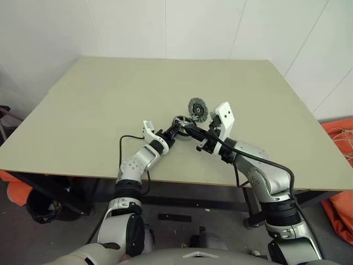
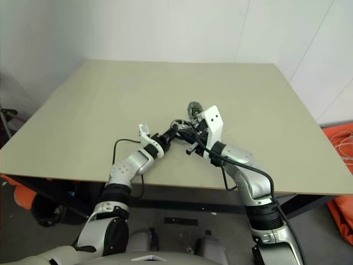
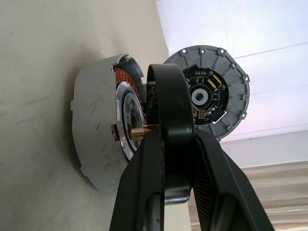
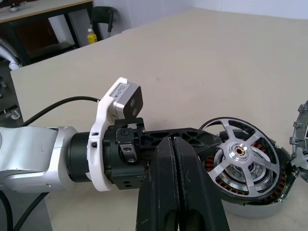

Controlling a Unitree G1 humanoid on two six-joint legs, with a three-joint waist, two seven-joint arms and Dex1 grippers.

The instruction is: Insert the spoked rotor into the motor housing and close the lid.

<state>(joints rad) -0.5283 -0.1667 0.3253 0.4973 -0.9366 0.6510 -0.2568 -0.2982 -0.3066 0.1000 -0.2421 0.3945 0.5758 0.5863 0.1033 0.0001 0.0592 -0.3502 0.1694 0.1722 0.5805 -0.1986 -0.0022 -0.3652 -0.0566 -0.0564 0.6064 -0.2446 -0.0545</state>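
Sitting tilted over the open mouth of the motor housing (image 4: 250, 192), the spoked rotor (image 4: 245, 153), a flat silver-white metal wheel with a bright hub and wide spokes, has its near rim raised and the copper-brown windings showing between its spokes. Housing is a short round drum with a pale grey shell, resting on the beige table (image 1: 110, 110) near the front edge, roughly midway across.

Just beyond the housing the lid (image 3: 211, 91) stands on edge, a small round grey disc with a dark circuit-like face and ribbed rim. Whether it touches the drum cannot be told.

Left gripper (image 4: 202, 139) reaches in level from the robot's left. Its black fingers are partly closed on the rotor's rim: in the left wrist view one finger (image 3: 173, 110) crosses the front of the wheel's edge beside the brass-coloured shaft tip. A white bracket with a small camera block sits on the left wrist (image 4: 118, 125), a black cable trailing behind it.

Right gripper (image 4: 175, 144) hangs above and just in front of the housing, fingers pressed fully together with nothing between them, tips close to the left gripper's fingers and apart from the rotor. A white rectangular camera mount (image 1: 223, 118) stands up from the right wrist.

Orange fabric (image 1: 342, 138) lies on the floor beyond the table's right side.
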